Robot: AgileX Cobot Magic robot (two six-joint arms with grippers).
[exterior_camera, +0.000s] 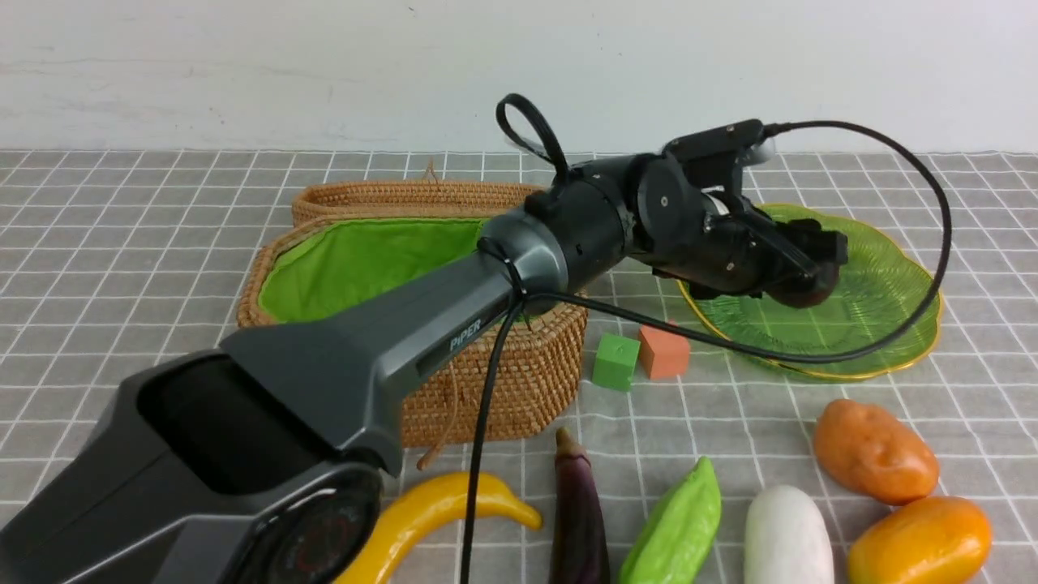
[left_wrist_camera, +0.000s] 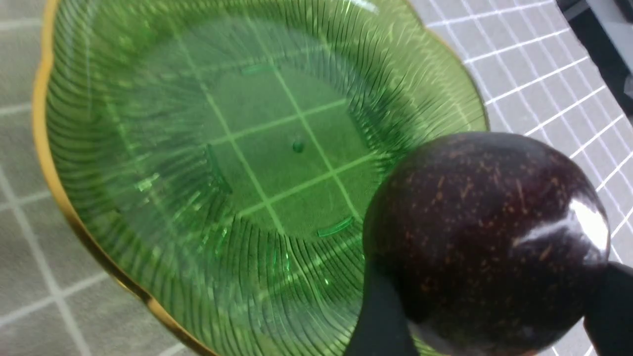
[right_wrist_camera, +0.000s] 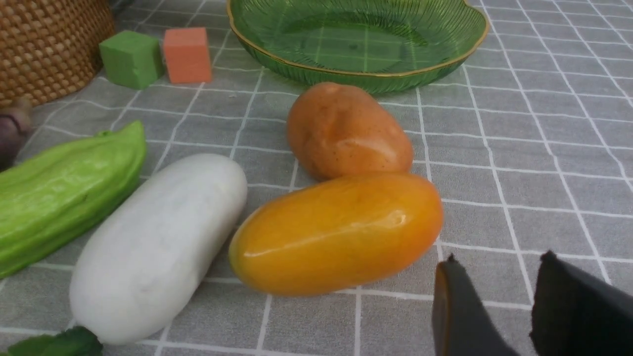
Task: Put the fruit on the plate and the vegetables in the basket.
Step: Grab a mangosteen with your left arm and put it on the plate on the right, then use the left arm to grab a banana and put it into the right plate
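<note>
Reaching diagonally from near left toward far right, the left arm passes over the woven wicker basket (exterior_camera: 495, 381). The left gripper (exterior_camera: 811, 269) clamps the glossy, speckled maroon plum (left_wrist_camera: 487, 242) above the ribbed green glass plate (exterior_camera: 884, 300). The right gripper (right_wrist_camera: 498, 269) hangs low, jaws narrowly apart and empty, beside the smooth orange-yellow oval piece (right_wrist_camera: 336, 232) on the checked counter (exterior_camera: 122, 243). The curved yellow banana (exterior_camera: 438, 507) lies nearest.

Left arm (exterior_camera: 365, 349) is a chunky dark grey shell with white PiPER lettering (exterior_camera: 465, 334). Black cable (exterior_camera: 483, 410) loops off its black wrist section.
</note>
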